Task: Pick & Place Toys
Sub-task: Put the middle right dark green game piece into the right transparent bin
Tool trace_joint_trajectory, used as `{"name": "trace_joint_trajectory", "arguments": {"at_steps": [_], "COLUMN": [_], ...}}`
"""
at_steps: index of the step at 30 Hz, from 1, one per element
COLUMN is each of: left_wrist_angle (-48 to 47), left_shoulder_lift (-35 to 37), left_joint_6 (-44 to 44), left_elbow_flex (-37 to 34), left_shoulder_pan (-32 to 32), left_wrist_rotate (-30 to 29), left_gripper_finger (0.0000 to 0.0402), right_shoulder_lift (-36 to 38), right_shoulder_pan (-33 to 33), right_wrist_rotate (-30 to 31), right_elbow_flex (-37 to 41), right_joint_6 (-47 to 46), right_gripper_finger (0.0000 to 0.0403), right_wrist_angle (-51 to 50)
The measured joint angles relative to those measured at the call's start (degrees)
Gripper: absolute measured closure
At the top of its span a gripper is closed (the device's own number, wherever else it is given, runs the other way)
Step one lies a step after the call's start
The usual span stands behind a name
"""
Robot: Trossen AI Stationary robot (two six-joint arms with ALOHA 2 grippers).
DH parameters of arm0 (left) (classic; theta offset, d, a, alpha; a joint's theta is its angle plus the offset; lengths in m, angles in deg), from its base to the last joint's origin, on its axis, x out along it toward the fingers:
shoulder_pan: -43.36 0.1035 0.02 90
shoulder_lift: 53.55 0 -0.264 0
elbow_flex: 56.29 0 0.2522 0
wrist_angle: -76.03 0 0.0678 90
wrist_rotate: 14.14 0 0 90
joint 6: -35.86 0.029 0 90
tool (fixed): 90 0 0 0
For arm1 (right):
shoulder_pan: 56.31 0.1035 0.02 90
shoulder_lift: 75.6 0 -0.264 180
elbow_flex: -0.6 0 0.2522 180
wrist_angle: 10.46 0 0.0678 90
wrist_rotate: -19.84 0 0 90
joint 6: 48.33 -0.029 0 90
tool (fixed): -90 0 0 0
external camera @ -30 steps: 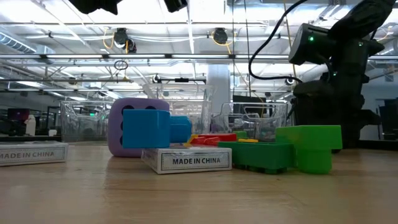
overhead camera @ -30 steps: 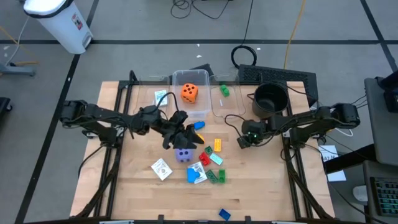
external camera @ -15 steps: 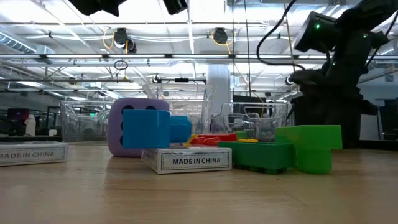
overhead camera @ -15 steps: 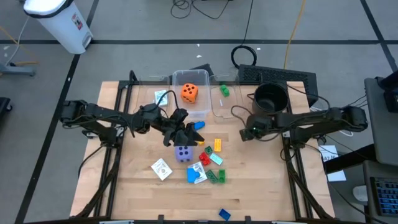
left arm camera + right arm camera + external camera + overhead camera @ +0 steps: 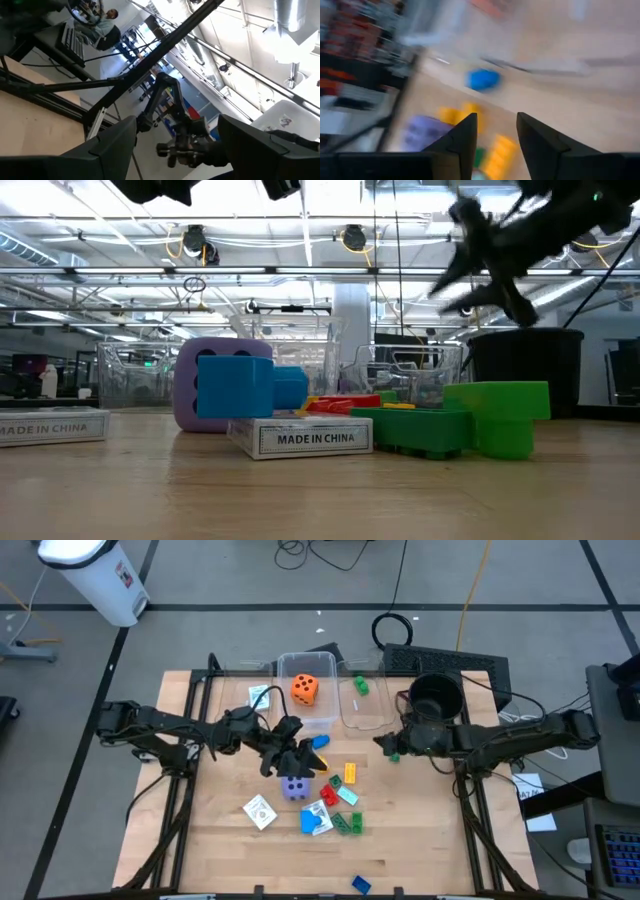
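The toys sit mid-table in a loose cluster. I see the purple die [image 5: 295,788] on the wood with a blue brick [image 5: 319,741] just behind it, a yellow brick [image 5: 350,774] and red and green bricks [image 5: 340,796] to its right, and a playing card [image 5: 260,811] lying apart toward the front left. An orange die [image 5: 305,689] rests inside the clear bin [image 5: 287,667] at the back, a small green brick [image 5: 361,686] in the bin beside it, and another blue brick [image 5: 360,884] lies alone near the front edge.

My left gripper [image 5: 303,757] hangs over the purple die, fingers apart with nothing between them. My right gripper [image 5: 385,744] is right of the pile, in front of the black pot [image 5: 437,697]; its fingers [image 5: 540,140] stand apart, gripping nothing.
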Motion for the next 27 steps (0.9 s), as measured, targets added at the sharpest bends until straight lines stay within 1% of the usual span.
{"name": "trace_joint_trajectory", "arguments": {"at_steps": [3,6,9,11,14,17,21,23,27], "left_wrist_angle": [0.0,0.43,-0.39,-0.09,-0.98,-2.29,-2.59,-2.74,-3.14], "left_shoulder_lift": [0.7,1.34,2.26,2.6,3.49,4.46,4.78,4.91,5.02], "left_joint_6": [0.13,0.17,0.21,0.55,0.61,1.6,2.07,2.05,2.59], "left_elbow_flex": [0.02,0.06,0.04,0.04,0.04,0.04,0.04,0.04,0.04], "left_shoulder_pan": [0.13,0.63,1.46,2.12,2.84,3.35,3.52,3.59,3.68], "left_wrist_rotate": [0.2,0.22,1.01,1.23,1.9,2.12,2.33,2.8,3.0], "left_gripper_finger": [0.0121,0.0121,0.0121,0.0121,0.0121,0.0121,0.0121,0.0121,0.0121], "right_shoulder_lift": [0.0,-0.66,-2.09,-3.79,-7.42,-12.4,-20.61,-25.14,-34.51], "right_shoulder_pan": [3.44,6.61,8.97,10.21,11.93,13.42,14.39,14.4,13.92], "right_wrist_rotate": [5.33,10.9,14.74,17.43,21.88,23.39,23.05,21.77,14.96], "right_elbow_flex": [-3.9,-10.85,-19.9,-26.58,-36.66,-45.43,-55.15,-59.12,-64.85], "right_joint_6": [4.13,10.65,16.87,19.14,15.5,10.39,3.59,0.11,-7.54], "right_gripper_finger": [0.0306,0.0344,0.0387,0.0398,0.0397,0.0402,0.0402,0.0402,0.0402], "right_wrist_angle": [0.36,-4.1,-13.27,-19.44,-32.46,-44.58,-56.76,-62.45,-78.73]}}
